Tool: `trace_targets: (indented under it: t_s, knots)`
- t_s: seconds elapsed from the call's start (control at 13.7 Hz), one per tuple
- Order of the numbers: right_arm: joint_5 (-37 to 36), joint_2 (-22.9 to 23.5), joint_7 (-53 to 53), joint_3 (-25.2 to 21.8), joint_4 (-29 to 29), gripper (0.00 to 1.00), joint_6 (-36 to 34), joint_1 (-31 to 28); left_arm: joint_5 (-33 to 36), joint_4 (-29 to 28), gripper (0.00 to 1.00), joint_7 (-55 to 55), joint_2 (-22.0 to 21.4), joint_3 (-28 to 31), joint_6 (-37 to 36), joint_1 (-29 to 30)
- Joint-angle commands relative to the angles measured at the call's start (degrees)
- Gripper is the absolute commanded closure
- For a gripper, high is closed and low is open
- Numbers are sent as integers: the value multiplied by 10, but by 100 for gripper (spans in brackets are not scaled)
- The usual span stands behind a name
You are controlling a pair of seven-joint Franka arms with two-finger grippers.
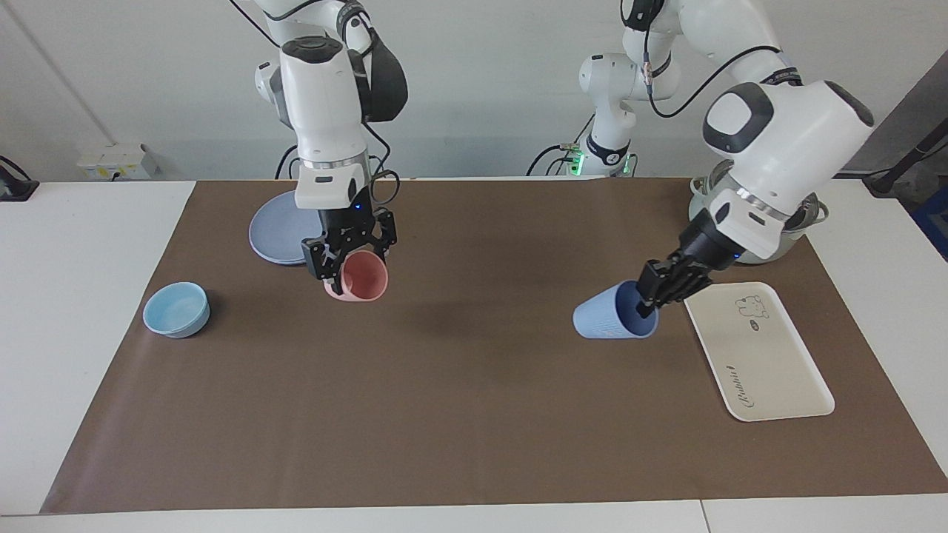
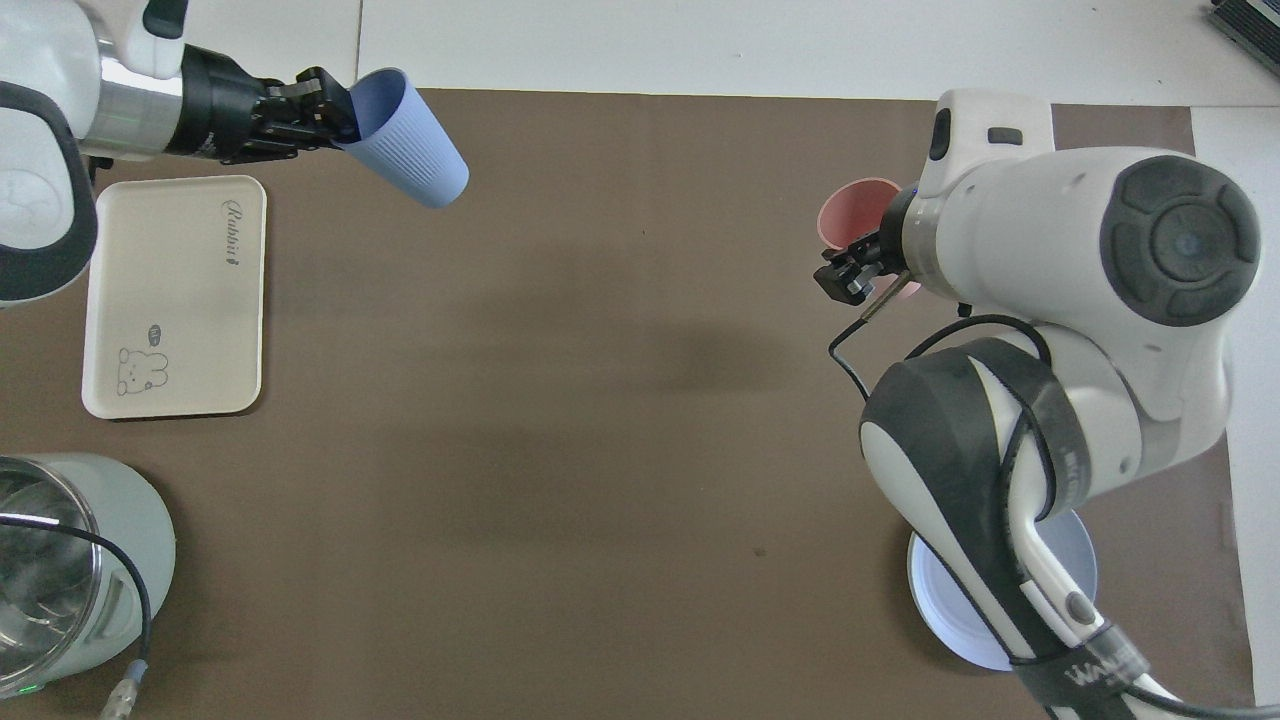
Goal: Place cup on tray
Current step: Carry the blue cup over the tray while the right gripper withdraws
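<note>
A white table (image 1: 89,311) under a plain white wall carries a wide brown mat (image 1: 459,414). On it, toward my left arm's end, lies the flat cream-white rectangular tray (image 1: 778,370). My left gripper (image 1: 648,302) is clamped on the rim of the periwinkle-blue ribbed plastic cup (image 1: 603,320), tipped on its side in the air over the mat just beside the tray. My right gripper (image 1: 348,259) is pinched on a tilted pink plastic cup (image 1: 361,277), raised over the mat.
</note>
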Motion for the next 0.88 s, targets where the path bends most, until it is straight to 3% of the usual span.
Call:
trace_targets:
  t_s: [0.0,0.15,0.44,0.66,0.8]
  knots:
    - [111,5,-87,5,-18,100,55,-52,12,-79,100,135,-34,-7,38,64]
    - [225,5,-197,5,-41,100,90,-97,9,-154,100,241,-64,-8,85,113]
    - [537,47,-476,4,-59,100,118,-165,6,-266,100,417,-102,-8,196,192]
    - [664,73,-589,4,-68,100,117,-197,-6,-330,100,444,-109,-9,288,205]
    - [734,87,-667,4,-78,100,111,-221,-44,-343,100,472,-100,-9,307,206]
